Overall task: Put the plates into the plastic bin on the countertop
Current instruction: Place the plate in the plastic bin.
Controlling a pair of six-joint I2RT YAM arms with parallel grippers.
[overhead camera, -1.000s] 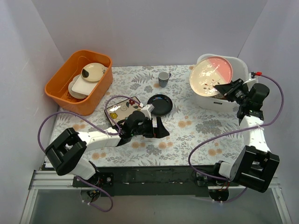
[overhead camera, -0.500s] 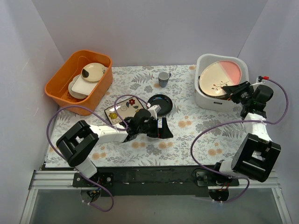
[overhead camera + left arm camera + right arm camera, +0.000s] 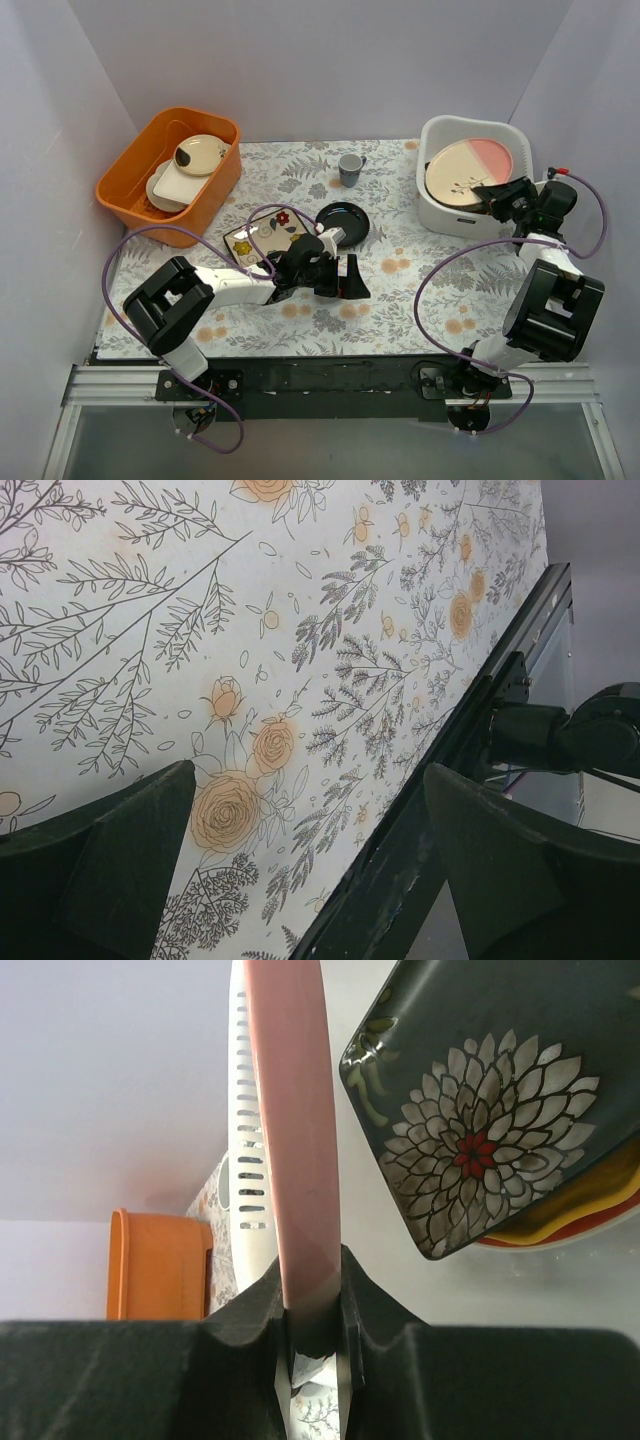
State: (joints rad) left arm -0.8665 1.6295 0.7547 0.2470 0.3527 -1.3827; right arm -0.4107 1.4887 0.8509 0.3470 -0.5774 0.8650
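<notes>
Slanting pink plate [image 3: 462,172] in plastic bin [image 3: 440,218], edge in right claw [image 3: 497,191]

countertop [image 3: 440,270] bears bin [image 3: 450,218], tub [image 3: 205,205], cup [image 3: 349,169] (grey-blue), black plate [image 3: 340,222].

A robot test booth in a lab: plain pale panels [image 3: 330,70] close in the counter [image 3: 420,300] on three sides. Along the counter's near edge, a black metal rail [image 3: 330,378] carries cabled robot arms [image 3: 225,288].

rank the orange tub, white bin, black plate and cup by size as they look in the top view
1. orange tub
2. white bin, somewhat smaller
3. black plate
4. cup
</notes>
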